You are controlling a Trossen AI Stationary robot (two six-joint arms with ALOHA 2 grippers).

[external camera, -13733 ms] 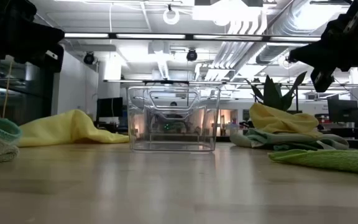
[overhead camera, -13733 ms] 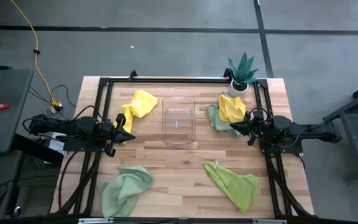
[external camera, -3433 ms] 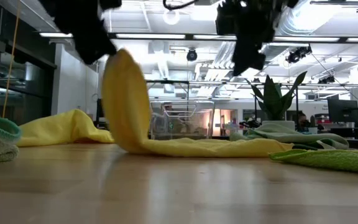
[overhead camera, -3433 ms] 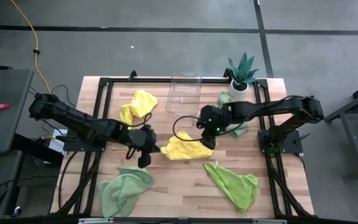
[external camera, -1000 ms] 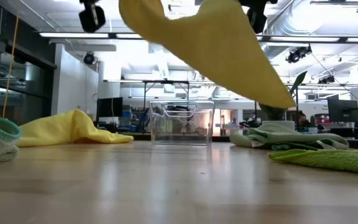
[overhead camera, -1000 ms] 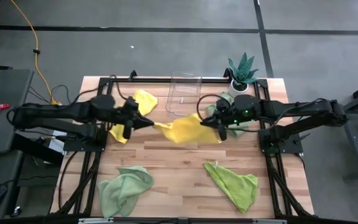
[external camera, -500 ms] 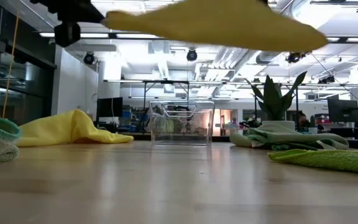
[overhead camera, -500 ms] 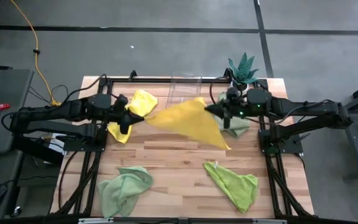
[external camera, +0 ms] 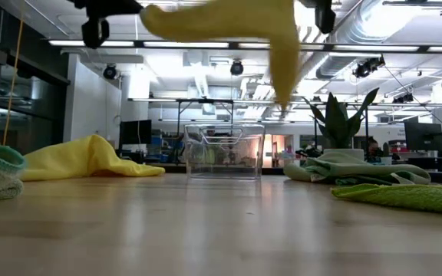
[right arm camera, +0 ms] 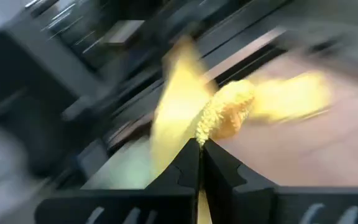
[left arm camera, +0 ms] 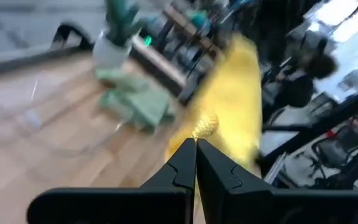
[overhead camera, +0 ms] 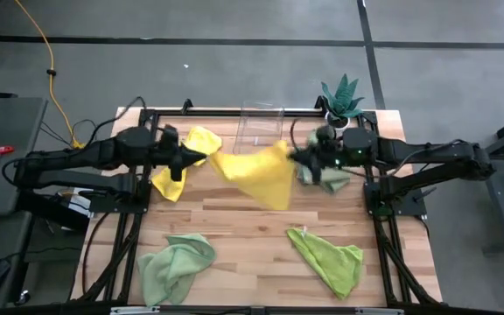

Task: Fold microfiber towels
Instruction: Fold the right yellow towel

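Note:
A bright yellow microfiber towel (overhead camera: 254,171) hangs in the air over the table's far middle, stretched between my two grippers. My left gripper (overhead camera: 203,157) is shut on its left corner and my right gripper (overhead camera: 292,156) on its right corner. In the low view the towel (external camera: 221,21) spans the top, with one free corner (external camera: 284,73) drooping. Another yellow towel (overhead camera: 198,140) lies crumpled at the far left. A mint green towel (overhead camera: 175,267) lies near left, a lime green one (overhead camera: 331,261) near right, and a pale green one (overhead camera: 332,179) under my right arm. My left gripper pinches a bunched corner (left arm camera: 205,124) of the yellow towel between its two fingertips, coming nearly level from the table's left. The towel is lifted clear of the table. My right gripper pinches the opposite bunched corner (right arm camera: 224,115) between its fingertips, coming nearly level from the table's right. The cloth trails off slack, clear of the table.
A clear plastic bin (overhead camera: 259,129) stands at the far middle, just behind the raised towel. A spiky potted plant (overhead camera: 341,98) stands at the far right corner. Black frame rails (overhead camera: 138,201) run along both sides of the wooden table (overhead camera: 252,236).
Both grippers have stayed shut on the yellow towel, holding it clear of the table and edging toward the far edge. The towel's free part swung up and spread out wide toward the near right. It has now dropped back, one corner hanging below the right side.

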